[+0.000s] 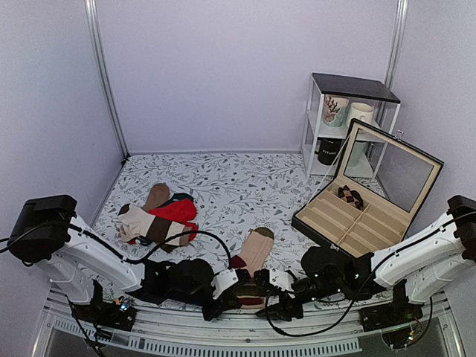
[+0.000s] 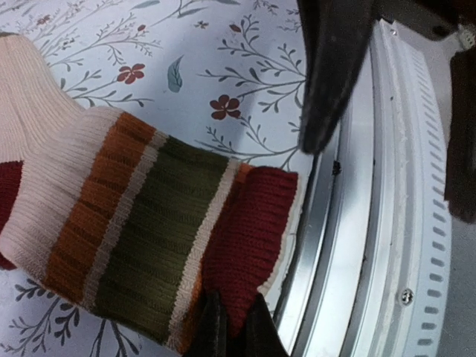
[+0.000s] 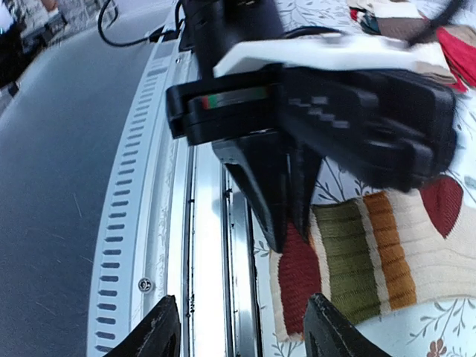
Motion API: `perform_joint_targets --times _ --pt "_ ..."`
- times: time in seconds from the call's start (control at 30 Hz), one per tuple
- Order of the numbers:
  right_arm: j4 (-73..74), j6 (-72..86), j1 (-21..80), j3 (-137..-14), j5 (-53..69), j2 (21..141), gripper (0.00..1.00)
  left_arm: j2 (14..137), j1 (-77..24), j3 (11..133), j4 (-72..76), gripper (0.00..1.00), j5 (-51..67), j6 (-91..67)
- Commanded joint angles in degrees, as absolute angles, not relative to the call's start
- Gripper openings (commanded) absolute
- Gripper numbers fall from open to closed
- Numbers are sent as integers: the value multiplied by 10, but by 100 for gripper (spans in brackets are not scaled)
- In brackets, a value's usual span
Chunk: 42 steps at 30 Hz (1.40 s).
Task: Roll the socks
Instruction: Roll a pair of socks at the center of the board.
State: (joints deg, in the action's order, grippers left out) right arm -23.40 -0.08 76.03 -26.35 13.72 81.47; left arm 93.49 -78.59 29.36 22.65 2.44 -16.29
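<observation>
Top external view: a floral-patterned table (image 1: 223, 178) carries the socks (image 1: 257, 249), which lie flat near the front edge between the two arms. The toe points away from the bases and the striped leg toward them. A heap of other socks (image 1: 160, 219) lies well apart to the left.

The left wrist view shows the left gripper (image 2: 234, 327) pinched together on the dark red cuff (image 2: 249, 223), at the end nearest the metal table rim (image 2: 357, 223). In the right wrist view the right gripper (image 3: 242, 331) has its jaws apart and holds nothing. It hangs over the rim just beside that same cuff.

No turn of the roll shows, so this looks like the opening step, taking hold of the cuff end. The next move probably calls for the right gripper to close on the free side of the cuff. Both could then turn that edge over toward the toe, keeping both layers together.
</observation>
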Motion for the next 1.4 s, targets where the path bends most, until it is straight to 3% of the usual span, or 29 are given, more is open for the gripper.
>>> perform_joint_targets --times 0.0,0.37,0.7,0.77,0.87,1.03,1.17,1.37 --pt "-255 -86 788 -280 59 857 58 972 -772 282 141 0 69 -173" --pt "-238 -114 809 -310 -1 939 55 971 -760 267 154 0 82 -172" --pt "-177 -52 815 -330 -17 983 11 957 -754 255 181 1 81 -173" --pt "-172 -30 815 -327 -15 982 6 943 -754 256 182 20 57 -170" --pt "-165 7 814 -324 1 977 5 899 -759 250 198 30 6 -147" --pt "-148 72 797 -330 70 985 5 794 -785 211 274 34 -118 -46" --pt "-109 128 756 -356 169 998 5 756 -791 171 362 40 -96 32" --pt "-20 172 688 -385 273 1014 5 780 -795 175 362 41 -63 57"
